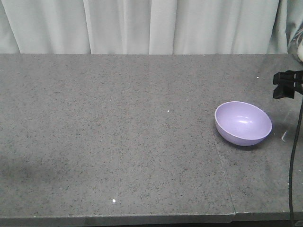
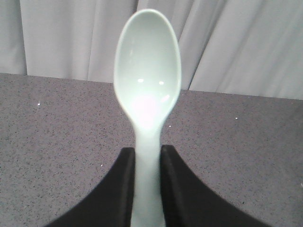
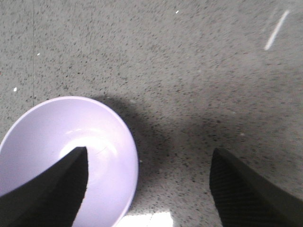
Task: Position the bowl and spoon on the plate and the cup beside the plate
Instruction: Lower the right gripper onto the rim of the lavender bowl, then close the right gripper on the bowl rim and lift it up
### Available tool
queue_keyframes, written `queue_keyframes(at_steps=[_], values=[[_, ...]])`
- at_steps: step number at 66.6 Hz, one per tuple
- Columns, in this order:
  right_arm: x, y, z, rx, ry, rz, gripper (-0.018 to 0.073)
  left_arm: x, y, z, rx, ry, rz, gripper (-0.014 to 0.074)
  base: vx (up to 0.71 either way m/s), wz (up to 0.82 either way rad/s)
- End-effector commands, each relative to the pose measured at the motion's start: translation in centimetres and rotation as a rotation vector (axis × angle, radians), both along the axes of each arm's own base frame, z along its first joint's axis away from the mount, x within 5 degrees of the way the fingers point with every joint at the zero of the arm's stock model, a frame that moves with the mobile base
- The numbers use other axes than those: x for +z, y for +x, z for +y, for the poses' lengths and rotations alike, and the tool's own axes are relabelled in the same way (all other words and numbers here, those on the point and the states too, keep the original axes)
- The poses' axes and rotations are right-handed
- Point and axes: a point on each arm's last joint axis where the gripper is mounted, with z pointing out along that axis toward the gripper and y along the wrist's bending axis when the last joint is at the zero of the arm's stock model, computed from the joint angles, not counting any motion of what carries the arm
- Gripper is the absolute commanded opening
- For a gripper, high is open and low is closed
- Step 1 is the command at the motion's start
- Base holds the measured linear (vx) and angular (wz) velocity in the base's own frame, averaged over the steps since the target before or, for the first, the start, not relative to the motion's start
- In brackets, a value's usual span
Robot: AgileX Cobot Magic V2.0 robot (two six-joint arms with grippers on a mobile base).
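The lavender bowl (image 1: 243,123) sits upright on the grey table (image 1: 118,132) at the right. My right gripper (image 3: 149,158) hangs open above it. One of its fingers (image 3: 66,179) is over the bowl (image 3: 61,137), and the other is over bare table beside the rim. The pale mint spoon (image 2: 147,80) stands scoop-up in the left wrist view, its handle pinched in my left gripper (image 2: 147,158). That gripper is held above the table. Neither the plate nor the cup is in view.
A black part of the right arm (image 1: 287,84) and a dark cable (image 1: 294,156) show at the right edge. A seam (image 1: 222,161) crosses the tabletop left of the bowl. Pale curtains (image 1: 142,26) hang behind the table.
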Motion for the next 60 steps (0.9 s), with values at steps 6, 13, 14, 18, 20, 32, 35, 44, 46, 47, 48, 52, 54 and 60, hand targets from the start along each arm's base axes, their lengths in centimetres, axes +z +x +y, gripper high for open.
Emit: queue_keyframes(at_steps=[6,13,14,18,20,32,35,44,46,47,48,52,54,60], values=[[-0.5,1.5,0.0,0.058,0.043,-0.033,0.0529,1.5,-0.3,0.0,0.016,-0.019,-0.093,-0.0006,0.0,0.0],[-2.2,2.4,-0.1,0.069,0.053,0.01,0.0529,1.4,-0.3,0.0,0.014,-0.019,-0.09,-0.0006,0.0,0.0],[-2.4,2.5,-0.1,0.071,0.055,0.015,0.0529,1.4,-0.3,0.0,0.014,-0.019,-0.089,-0.0006,0.0,0.0],[-3.3,2.9,-0.1,0.087,0.061,0.038,0.0529,1.4,-0.3,0.0,0.013,-0.018,-0.088,-0.0006,0.0,0.0],[-3.7,3.0,-0.1,0.092,0.066,0.046,0.0529,1.4,-0.3,0.0,0.013,-0.018,-0.088,-0.0006,0.0,0.0],[-5.5,3.8,0.0,0.103,0.099,0.09,0.0529,1.4,-0.3,0.0,0.013,-0.018,-0.088,-0.0006,0.0,0.0],[-5.8,3.8,0.0,0.104,0.101,0.101,0.0529,1.4,-0.3,0.0,0.013,-0.018,-0.087,-0.0006,0.0,0.0],[-6.5,4.0,0.0,0.12,0.096,0.12,0.0503,1.4,-0.3,0.0,0.013,-0.018,-0.087,-0.0006,0.0,0.0],[-6.5,4.0,0.0,0.123,0.096,0.12,0.0483,1.4,-0.3,0.0,0.013,-0.018,-0.087,-0.0006,0.0,0.0],[-6.5,4.0,0.0,0.123,0.096,0.122,0.0473,1.4,-0.3,0.0,0.013,-0.018,-0.087,-0.0006,0.0,0.0],[-6.5,4.0,0.0,0.123,0.096,0.123,0.0461,1.4,-0.3,0.0,0.013,-0.018,-0.087,-0.0006,0.0,0.0],[-6.6,4.0,0.0,0.122,0.097,0.123,0.0403,1.4,-0.3,0.0,0.013,-0.018,-0.087,-0.0006,0.0,0.0],[-6.6,4.0,0.0,0.123,0.098,0.124,0.0357,1.4,-0.3,0.0,0.013,-0.018,-0.087,-0.0006,0.0,0.0],[-6.6,4.0,0.0,0.126,0.097,0.127,0.023,1.4,-0.3,0.0,0.013,-0.018,-0.087,-0.0006,0.0,0.0]])
